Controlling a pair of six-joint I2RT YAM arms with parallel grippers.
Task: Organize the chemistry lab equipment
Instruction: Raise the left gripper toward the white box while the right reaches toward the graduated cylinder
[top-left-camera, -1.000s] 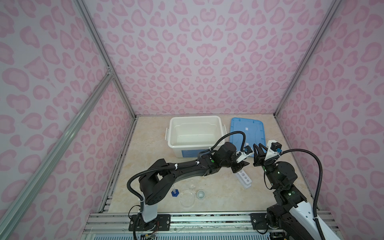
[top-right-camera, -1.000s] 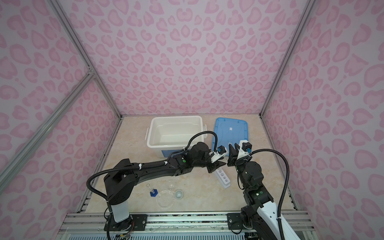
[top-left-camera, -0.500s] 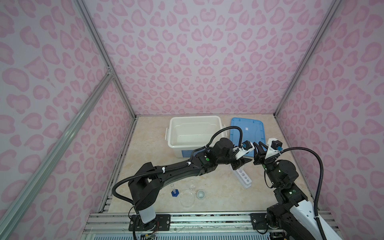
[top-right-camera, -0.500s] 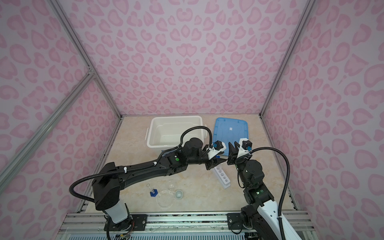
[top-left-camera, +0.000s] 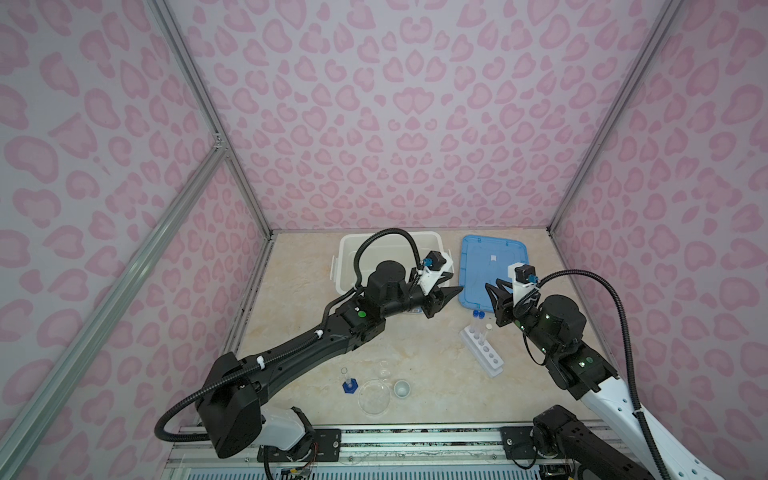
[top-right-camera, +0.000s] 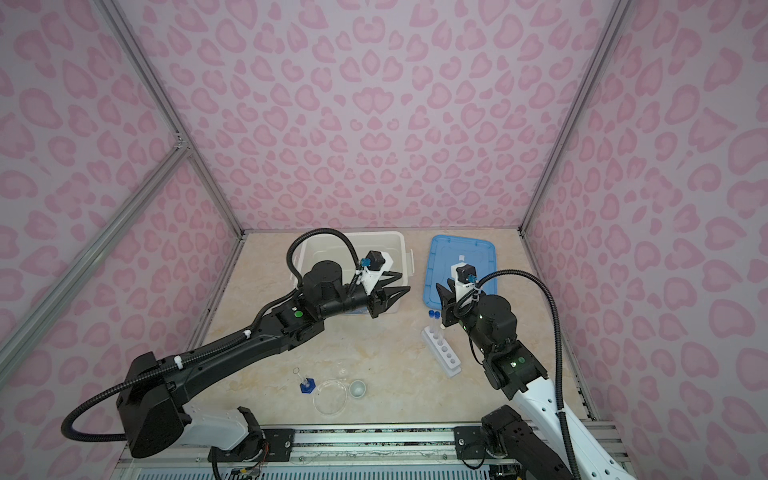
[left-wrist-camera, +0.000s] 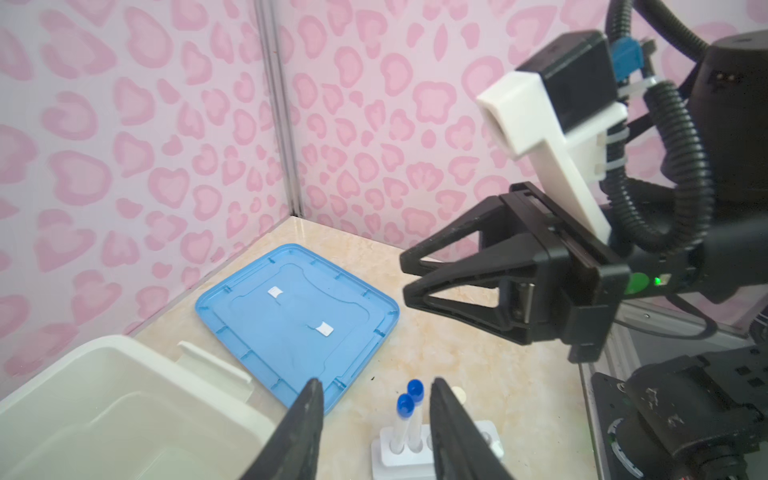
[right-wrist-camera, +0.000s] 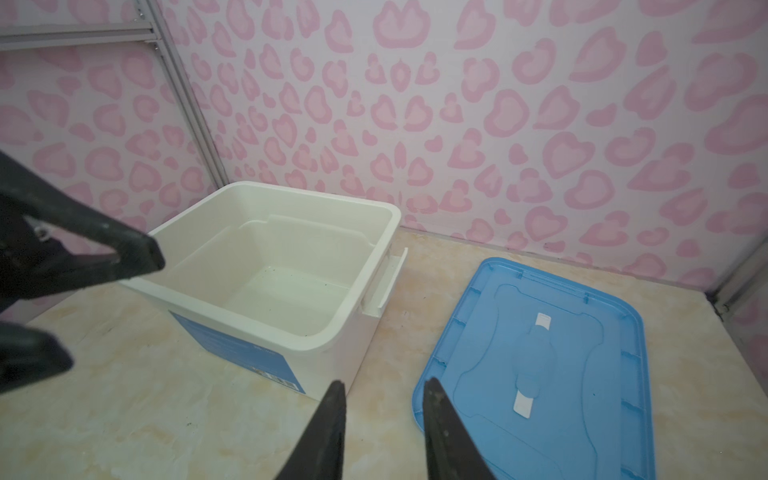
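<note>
A white six-hole rack (top-left-camera: 482, 351) (top-right-camera: 442, 353) (left-wrist-camera: 386, 453) stands on the table right of centre. It holds two clear test tubes with blue caps (top-left-camera: 478, 314) (top-right-camera: 433, 313) (left-wrist-camera: 405, 405) and one with a pale cap (top-left-camera: 489, 327) (left-wrist-camera: 458, 392). My left gripper (top-left-camera: 455, 284) (top-right-camera: 405, 281) (left-wrist-camera: 376, 384) hovers open and empty by the bin's front corner. My right gripper (top-left-camera: 492, 284) (top-right-camera: 441, 284) (right-wrist-camera: 384, 384) faces it above the rack's far end, open and empty. The blue-based cylinder (top-left-camera: 348, 384), clear round dish (top-left-camera: 374, 397) and small clear cup (top-left-camera: 402, 388) sit near the front edge.
A large white bin (top-left-camera: 345, 249) (right-wrist-camera: 291, 191) stands open at the back. Its blue lid (top-left-camera: 492, 266) (left-wrist-camera: 291, 307) (right-wrist-camera: 540, 353) lies flat to its right. Another small clear vessel (top-left-camera: 384, 370) stands behind the dish. Pink patterned walls close in three sides.
My left gripper has drawn back leftward, away from the right gripper, and its jaws have widened. The right gripper has stayed nearly in place.
</note>
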